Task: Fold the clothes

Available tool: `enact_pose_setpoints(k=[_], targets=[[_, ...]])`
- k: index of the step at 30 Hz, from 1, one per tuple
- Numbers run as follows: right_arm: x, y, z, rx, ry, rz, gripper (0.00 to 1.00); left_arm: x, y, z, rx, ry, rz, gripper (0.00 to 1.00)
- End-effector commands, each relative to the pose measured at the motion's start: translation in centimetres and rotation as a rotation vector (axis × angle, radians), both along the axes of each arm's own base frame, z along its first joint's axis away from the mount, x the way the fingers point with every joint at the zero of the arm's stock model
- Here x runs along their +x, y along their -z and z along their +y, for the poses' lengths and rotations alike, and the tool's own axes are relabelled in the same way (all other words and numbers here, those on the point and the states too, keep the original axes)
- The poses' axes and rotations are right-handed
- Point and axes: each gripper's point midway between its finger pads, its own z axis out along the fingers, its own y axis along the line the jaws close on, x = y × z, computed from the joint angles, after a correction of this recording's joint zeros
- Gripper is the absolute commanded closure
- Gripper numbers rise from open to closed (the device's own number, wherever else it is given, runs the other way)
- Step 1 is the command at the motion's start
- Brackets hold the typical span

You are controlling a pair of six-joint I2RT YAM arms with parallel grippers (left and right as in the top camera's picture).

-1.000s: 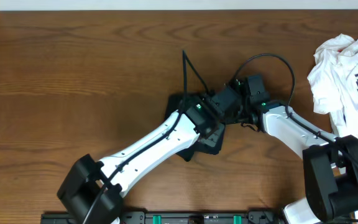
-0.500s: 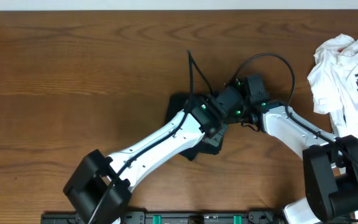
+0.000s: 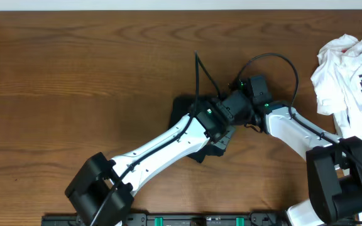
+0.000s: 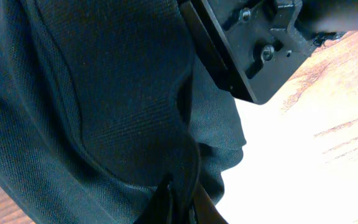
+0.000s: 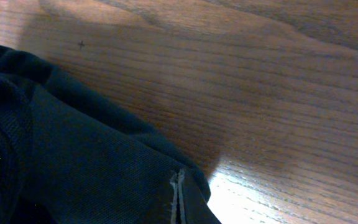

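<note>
Shirt [image 3: 181,107] at table [image 3: 74,75] centre; other garment [image 3: 347,63] well right, at table edge.

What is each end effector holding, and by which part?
The left end effector pinches a bunched fold of the black shirt; the right end effector pinches its edge. Sleeve or hem unclear.

The shirt [image 3: 181,107] is black, with a fine woven texture close up. The table [image 3: 74,75] is brown wood with darker grain lines. The garment [image 3: 347,69] is white with black print. The left arm [image 3: 162,144] and the right arm [image 3: 294,129] are white with black joints.
</note>
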Motion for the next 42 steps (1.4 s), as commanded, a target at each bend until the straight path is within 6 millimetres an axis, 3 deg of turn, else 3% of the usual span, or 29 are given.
enact_pose_setpoints(k=[1, 7, 17, 20, 26, 30, 31, 33, 36, 42], targets=[[-0.1, 0.6, -0.5, -0.023, 0.000, 0.006, 0.99, -0.1, 0.6, -0.3, -0.002, 0.000, 0.009, 0.94], [-0.1, 0.6, -0.6, -0.024, 0.002, 0.005, 0.98, -0.1, 1.2, -0.3, -0.002, 0.000, 0.009, 0.94], [0.3, 0.4, -0.7, -0.020, 0.008, -0.011, 0.89, -0.3, 2.3, -0.1, -0.003, -0.017, 0.014, 0.94], [0.7, 0.3, -1.3, -0.017, 0.026, -0.015, 0.88, -0.2, 2.4, -0.2, -0.008, -0.017, 0.012, 0.89], [1.0, 0.0, -2.5, -0.009, 0.060, -0.013, 0.89, 0.0, 2.0, -1.8, -0.081, -0.003, 0.015, 0.89], [1.2, -0.3, -3.3, -0.007, 0.080, -0.018, 0.90, -0.1, 1.8, -2.6, -0.118, 0.008, 0.023, 0.83], [1.3, -0.7, -3.2, 0.001, 0.076, -0.026, 0.90, -0.3, 1.7, -3.1, -0.142, 0.017, 0.037, 0.83], [1.6, -2.1, -2.9, 0.035, 0.050, -0.059, 0.90, -0.4, 1.4, -3.8, -0.176, 0.035, 0.045, 0.73], [2.1, -5.5, -2.2, 0.099, 0.005, -0.139, 0.89, 0.1, 0.1, -4.0, -0.180, 0.058, 0.015, 0.71], [1.1, -12.0, 0.0, 0.248, -0.084, -0.268, 0.87, 4.1, -3.7, 0.2, -0.112, -0.095, -0.158, 0.71]])
